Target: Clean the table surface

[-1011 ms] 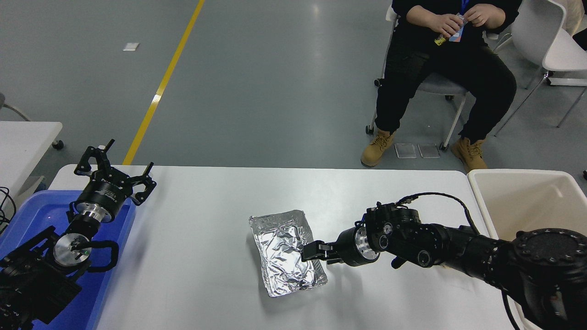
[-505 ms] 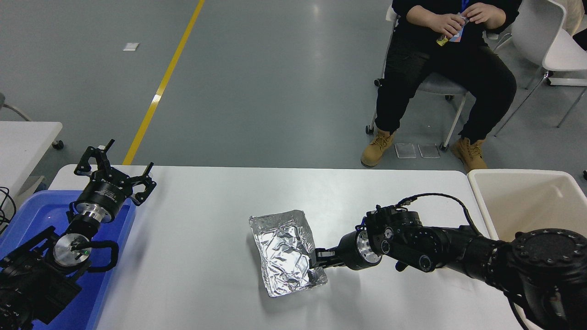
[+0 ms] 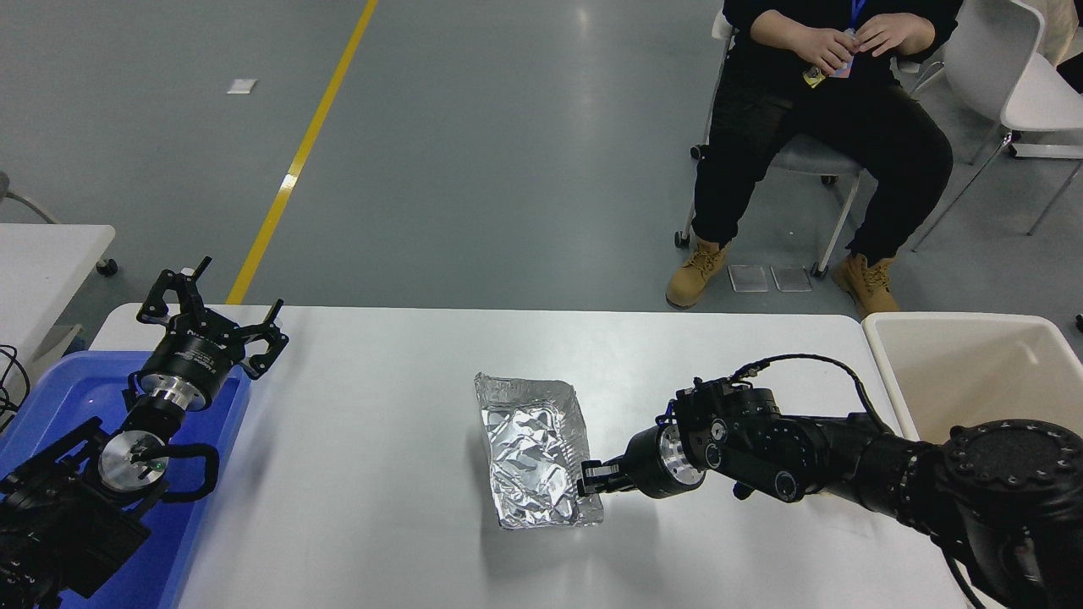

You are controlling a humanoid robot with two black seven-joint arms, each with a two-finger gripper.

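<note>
**Lifting the foil tray off the table**

The right gripper [image 3: 587,488] pinches the near right rim of the crumpled foil tray [image 3: 535,452], which sits near the middle of the white table [image 3: 381,474]; the fingers look closed on the thin edge, though the grip is partly hidden. Foil bends easily, so a slow, level lift should keep the rim from tearing or slipping. The cream tub [image 3: 964,372] at the right looks the likely place for it. The left gripper [image 3: 211,326] is parked over the blue bin [image 3: 51,397], fingers spread.
</note>
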